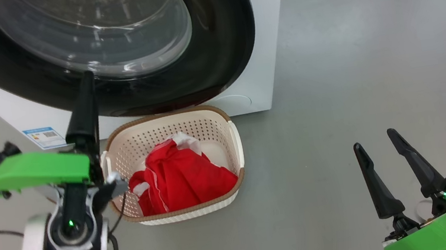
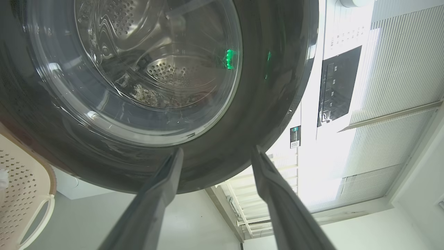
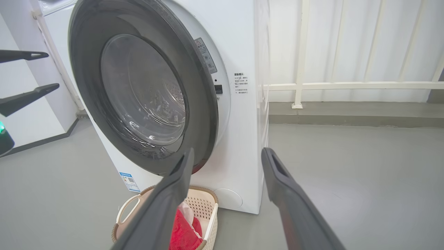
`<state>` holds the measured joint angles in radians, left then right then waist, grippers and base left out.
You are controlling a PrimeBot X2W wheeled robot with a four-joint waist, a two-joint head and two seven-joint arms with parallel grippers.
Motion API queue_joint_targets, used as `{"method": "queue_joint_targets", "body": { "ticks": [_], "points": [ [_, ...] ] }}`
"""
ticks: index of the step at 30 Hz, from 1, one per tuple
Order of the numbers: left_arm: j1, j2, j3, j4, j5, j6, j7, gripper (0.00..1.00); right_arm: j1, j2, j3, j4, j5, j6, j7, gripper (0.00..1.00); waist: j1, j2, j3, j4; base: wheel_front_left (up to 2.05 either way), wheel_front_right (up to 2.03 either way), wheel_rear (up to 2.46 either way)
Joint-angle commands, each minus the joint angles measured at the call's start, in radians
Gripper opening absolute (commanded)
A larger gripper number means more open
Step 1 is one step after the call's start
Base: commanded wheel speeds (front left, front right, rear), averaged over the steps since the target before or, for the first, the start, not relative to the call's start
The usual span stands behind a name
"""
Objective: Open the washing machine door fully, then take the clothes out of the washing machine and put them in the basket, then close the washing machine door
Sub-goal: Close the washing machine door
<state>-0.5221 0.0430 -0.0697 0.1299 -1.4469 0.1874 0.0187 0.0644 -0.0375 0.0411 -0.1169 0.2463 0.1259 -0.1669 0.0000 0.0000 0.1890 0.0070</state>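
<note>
While the clothes [image 1: 182, 178] lie in the basket [image 1: 163, 133], you see both the left gripper [image 2: 218, 150] and right gripper [image 1: 374, 140] spread wide, holding nothing.

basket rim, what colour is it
The basket rim is brown with a woven look, above cream perforated sides. It shows best in the head view.

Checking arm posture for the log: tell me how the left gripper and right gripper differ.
The left gripper is up near the door, fingers aimed at its black rim; the right gripper sits well above the floor, far from the door. The left gripper is beside the basket; the right gripper is well clear of it. Both are open and hold nothing.
</note>
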Motion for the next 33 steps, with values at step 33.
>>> {"method": "queue_joint_targets", "body": {
  "ticks": [33],
  "points": [
    [0.367, 0.241, -0.182, -0.308, 0.745, -0.008, -0.274, 1.0, 0.035, -0.013, -0.001, -0.032, 0.022, 0.005, -0.017, 1.0, 0.0, 0.0, -0.073, 0.021, 0.0, 0.0, 0.0]
  ]
}}
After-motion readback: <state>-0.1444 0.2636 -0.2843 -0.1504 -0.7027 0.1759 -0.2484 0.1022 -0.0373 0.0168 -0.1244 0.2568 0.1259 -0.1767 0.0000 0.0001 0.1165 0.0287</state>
